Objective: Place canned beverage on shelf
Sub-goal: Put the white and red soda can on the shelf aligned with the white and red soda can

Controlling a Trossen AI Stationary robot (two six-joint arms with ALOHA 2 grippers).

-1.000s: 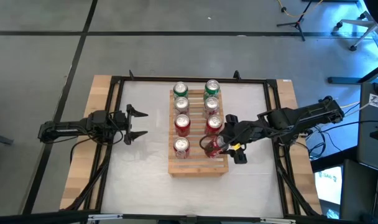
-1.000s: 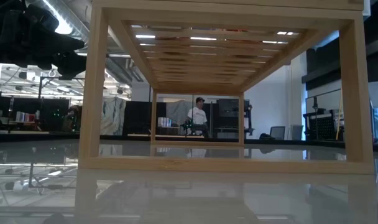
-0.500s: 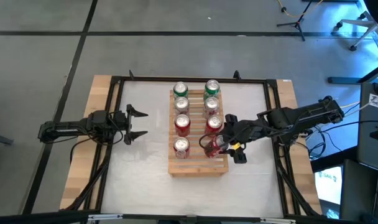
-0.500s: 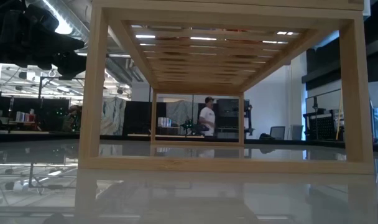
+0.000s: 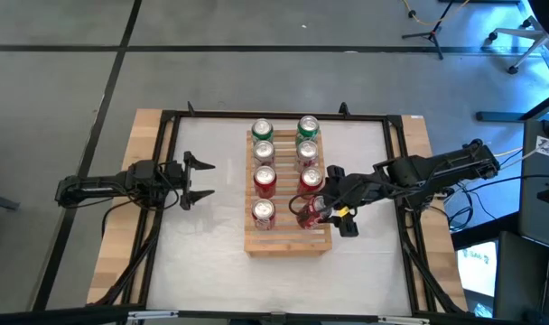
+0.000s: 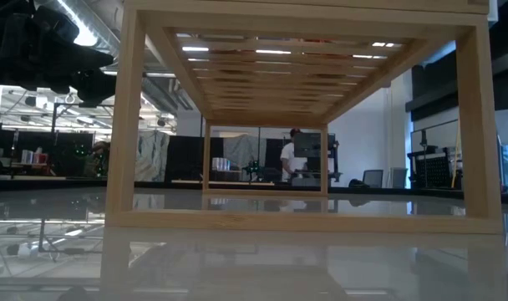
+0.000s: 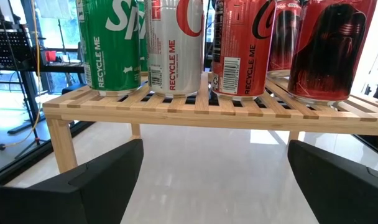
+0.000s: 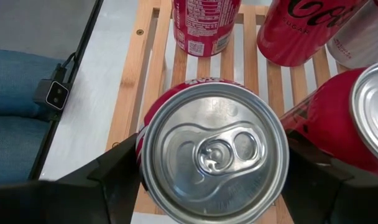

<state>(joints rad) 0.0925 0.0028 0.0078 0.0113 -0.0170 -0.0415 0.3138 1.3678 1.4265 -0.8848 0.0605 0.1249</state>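
**Red Can Held at Shelf's Near Right Corner**

The flat rack of pale bamboo slats, the shelf [image 5: 287, 236], is seen standing at the middle of the white tabletop with wooden edges [image 5: 211, 262]. Seven upright cans are counted on it in two rows: a green can [image 5: 262, 131] and a second green can [image 5: 308, 126] at the far end, a silver can [image 5: 263, 152] and another silver can [image 5: 306, 150] next, then two red cans [image 5: 265, 181] [image 5: 311, 179], and one further red can [image 5: 264, 213] at the near end of the left row.

The right gripper [image 5: 321, 209] is found over the near right part of the shelf, its jaws clasped on either side of an eighth can, a red beverage can with a silver top [image 8: 212, 149]. This can is tilted above the slats; whether its base already rests on them cannot be judged with certainty.

The left gripper [image 5: 199, 177] is observed low over the tabletop, left of the shelf and apart from it, its jaws spread wide and holding nothing.

In the low view, a person [image 6: 291, 161] is visible in the room beyond the shelf frame.
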